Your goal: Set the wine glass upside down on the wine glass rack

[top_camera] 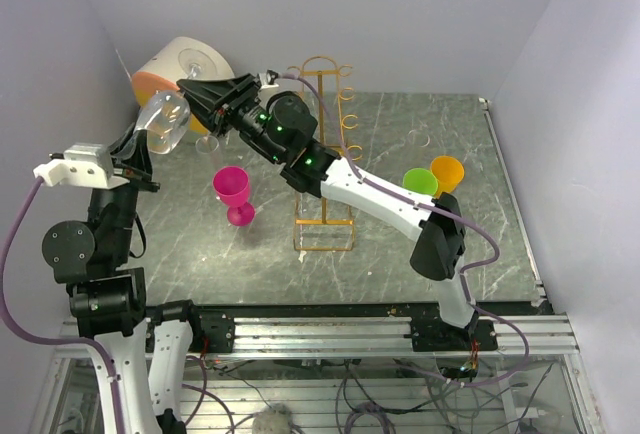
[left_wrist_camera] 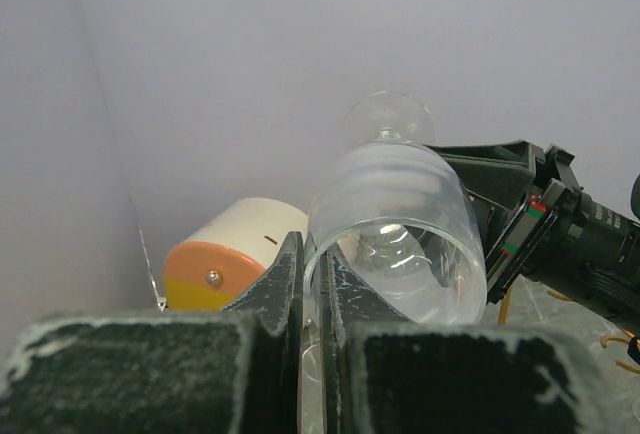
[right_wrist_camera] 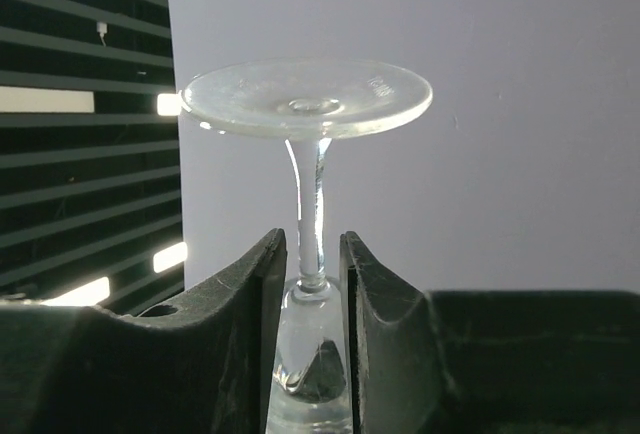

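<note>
Top external shows the wine glass (top_camera: 165, 119) left of the wine glass rack (top_camera: 345, 122), unhung, left gripper (left_wrist_camera: 312, 289) pinching its rim, right gripper's (right_wrist_camera: 312, 289) hold unclear.

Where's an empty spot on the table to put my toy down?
The front strip of the table, between the pink goblet, the rack base and the rail, is bare. So is the back right corner, behind the orange cup. Back left is crowded: the left gripper holds and the right gripper is closing on the wine glass beside the white-and-orange cylinder.
</note>
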Robot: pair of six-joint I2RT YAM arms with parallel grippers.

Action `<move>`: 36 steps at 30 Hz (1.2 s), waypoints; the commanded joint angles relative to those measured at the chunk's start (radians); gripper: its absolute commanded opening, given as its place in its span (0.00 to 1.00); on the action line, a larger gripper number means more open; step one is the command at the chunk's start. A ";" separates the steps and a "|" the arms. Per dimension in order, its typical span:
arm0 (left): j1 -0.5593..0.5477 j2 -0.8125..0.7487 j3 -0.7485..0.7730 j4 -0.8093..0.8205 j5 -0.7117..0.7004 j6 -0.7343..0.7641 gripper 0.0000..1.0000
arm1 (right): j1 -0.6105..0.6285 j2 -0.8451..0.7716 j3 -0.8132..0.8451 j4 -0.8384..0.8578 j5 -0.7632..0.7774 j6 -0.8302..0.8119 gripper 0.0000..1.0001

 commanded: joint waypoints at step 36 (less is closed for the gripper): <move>0.053 -0.009 0.278 -0.311 0.237 -0.004 0.59 | -0.026 0.028 0.149 -0.036 0.033 -0.117 0.00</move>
